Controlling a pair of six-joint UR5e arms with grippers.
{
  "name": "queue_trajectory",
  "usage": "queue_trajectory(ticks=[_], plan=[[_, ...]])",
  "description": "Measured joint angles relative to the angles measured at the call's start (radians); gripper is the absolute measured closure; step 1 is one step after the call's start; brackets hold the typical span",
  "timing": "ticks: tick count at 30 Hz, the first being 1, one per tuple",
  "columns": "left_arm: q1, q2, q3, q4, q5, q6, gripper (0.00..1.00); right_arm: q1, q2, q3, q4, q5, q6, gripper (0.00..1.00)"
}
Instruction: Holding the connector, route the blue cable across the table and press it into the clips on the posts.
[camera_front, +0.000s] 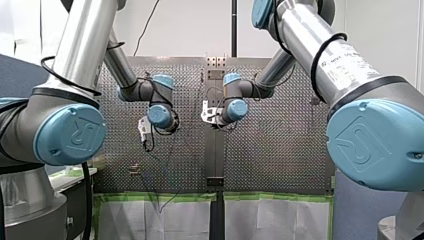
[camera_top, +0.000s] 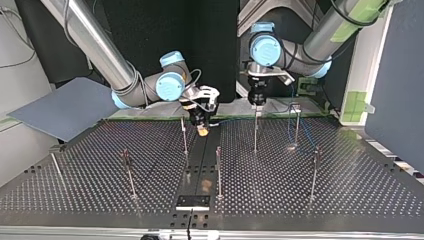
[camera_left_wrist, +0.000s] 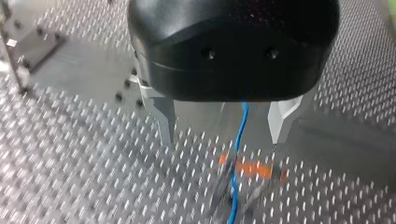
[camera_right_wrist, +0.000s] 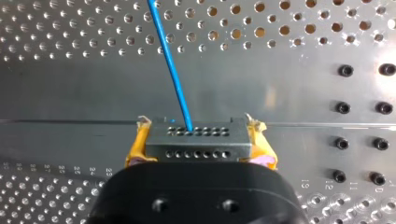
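In the right wrist view my right gripper (camera_right_wrist: 194, 147) is shut on the black connector (camera_right_wrist: 194, 137), one yellow pad (camera_right_wrist: 135, 149) on each side. The blue cable (camera_right_wrist: 170, 60) leaves the connector's face and runs away over the perforated table. In the left wrist view my left gripper (camera_left_wrist: 224, 135) is open, and the blue cable (camera_left_wrist: 239, 140) passes between its metal fingers (camera_left_wrist: 163, 121) without touching them. Under it sits an orange clip (camera_left_wrist: 247, 169) on a post top. In the top view my left gripper (camera_top: 257, 99) hangs over a thin post (camera_top: 255, 132), and my right gripper (camera_top: 201, 125) is near the middle.
Several thin upright posts stand on the perforated table (camera_top: 350, 185), among them one (camera_top: 184, 137) beside my right gripper and one (camera_top: 296, 125) where the blue cable (camera_top: 306, 135) hangs. A dark centre strip (camera_top: 200, 165) splits the table. A grey board (camera_top: 65, 107) leans at the top view's left.
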Motion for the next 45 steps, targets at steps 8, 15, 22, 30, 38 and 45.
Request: queue_trajectory(ticks=[8,15,22,30,38,45], plan=[[-0.075,-0.001,0.024,0.036,0.047,-0.022,0.02,0.000,0.001,0.000,-0.001,0.000,0.000,1.00],[-0.135,-0.004,0.067,0.019,0.072,-0.074,0.02,0.000,0.001,0.000,-0.001,-0.002,0.004,1.00],[-0.139,-0.047,0.070,-0.009,0.051,-0.103,0.02,0.000,0.001,0.000,-0.001,-0.003,0.005,1.00],[-0.129,-0.067,0.071,0.019,-0.001,-0.093,0.02,0.000,0.001,0.000,-0.001,-0.003,0.005,1.00],[-0.116,-0.088,0.092,0.073,0.010,-0.098,0.02,0.000,0.001,0.001,-0.002,-0.003,0.005,1.00],[-0.104,-0.141,0.144,0.087,0.017,-0.109,0.02,-0.001,0.002,0.000,-0.001,-0.004,0.005,1.00]])
